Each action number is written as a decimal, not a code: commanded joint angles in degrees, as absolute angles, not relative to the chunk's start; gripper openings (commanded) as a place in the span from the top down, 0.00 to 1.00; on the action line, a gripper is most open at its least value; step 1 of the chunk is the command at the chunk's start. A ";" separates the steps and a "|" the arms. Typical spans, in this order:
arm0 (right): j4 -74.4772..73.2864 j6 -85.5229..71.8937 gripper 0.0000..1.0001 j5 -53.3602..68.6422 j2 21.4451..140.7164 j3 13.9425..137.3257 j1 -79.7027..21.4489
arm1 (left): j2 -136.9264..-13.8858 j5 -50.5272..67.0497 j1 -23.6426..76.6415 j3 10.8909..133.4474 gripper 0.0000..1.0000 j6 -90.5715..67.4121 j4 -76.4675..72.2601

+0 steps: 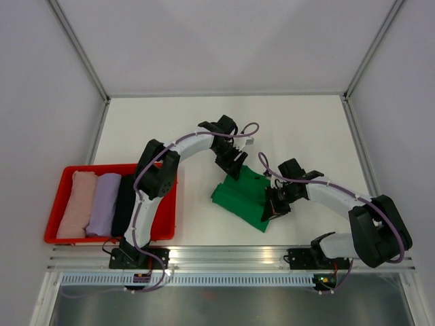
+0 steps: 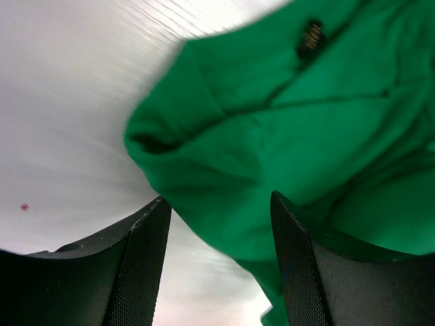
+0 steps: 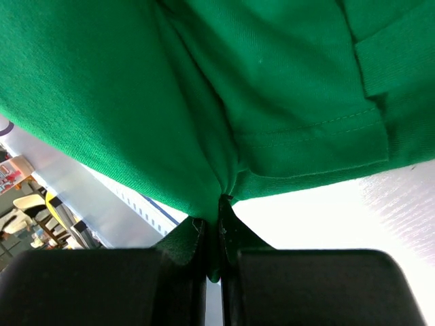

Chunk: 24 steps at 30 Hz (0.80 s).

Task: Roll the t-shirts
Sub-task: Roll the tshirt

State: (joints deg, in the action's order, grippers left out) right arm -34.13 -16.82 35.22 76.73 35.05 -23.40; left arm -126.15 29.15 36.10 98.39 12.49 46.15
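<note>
A bright green t-shirt (image 1: 243, 197) lies folded and bunched on the white table, a little right of centre. My left gripper (image 1: 234, 166) hovers at its far edge. In the left wrist view this gripper (image 2: 219, 200) is open, its fingers (image 2: 146, 265) apart with a rounded fold of the green cloth (image 2: 272, 122) just beyond the tips and nothing clamped. My right gripper (image 1: 272, 207) is at the shirt's near right corner. It (image 3: 219, 204) is shut on a pinch of green cloth (image 3: 136, 102), which hangs gathered from the tips.
A shallow red tray (image 1: 165, 224) stands at the near left, holding rolled pink (image 1: 76, 204), lavender (image 1: 102, 204) and black (image 1: 124, 204) shirts side by side. The left arm's elbow overhangs the tray. An aluminium rail (image 1: 231, 258) runs along the near edge. White walls enclose the table.
</note>
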 commanded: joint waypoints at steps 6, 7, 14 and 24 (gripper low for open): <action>-34.45 -17.67 0.94 33.22 75.94 34.89 -23.20 | -129.21 21.27 34.81 100.55 0.36 4.22 42.28; -34.28 -17.67 0.94 33.22 75.85 34.72 -23.20 | -128.68 21.53 34.54 99.59 0.36 4.39 42.19; -34.10 -17.93 0.95 32.61 75.85 34.80 -23.20 | -128.50 29.07 34.98 99.05 0.49 4.66 40.08; -31.29 -17.49 0.96 34.09 79.96 37.26 -23.29 | -126.13 24.88 30.34 96.07 0.98 3.69 39.81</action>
State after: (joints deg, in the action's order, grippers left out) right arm -33.58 -17.19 34.48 77.43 35.11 -23.40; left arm -127.90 27.77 33.67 97.41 4.93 40.73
